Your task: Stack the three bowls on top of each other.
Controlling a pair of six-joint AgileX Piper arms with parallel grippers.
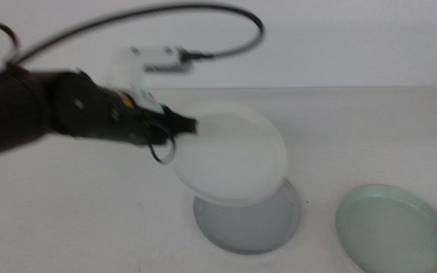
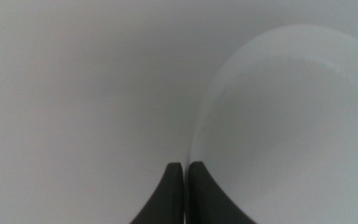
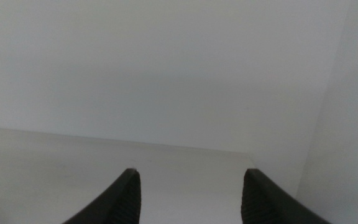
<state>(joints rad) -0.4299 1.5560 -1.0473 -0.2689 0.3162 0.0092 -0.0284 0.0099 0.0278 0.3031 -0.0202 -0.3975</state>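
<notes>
Your left hand [image 1: 190, 125] pinches the white bowl's [image 1: 230, 155] left rim, tilted above the grey bowl [image 1: 260, 227]. Lower it straight down. Your right hand [image 3: 188, 199] waits with its jaws apart, holding nothing.

You see the left hand [image 1: 190, 126] and its arm smeared by motion blur at the frame's left. The white bowl [image 1: 230, 154] covers the upper part of the grey bowl [image 1: 253, 225]. The mint green bowl [image 1: 395, 229] is cropped by the bottom edge.
</notes>
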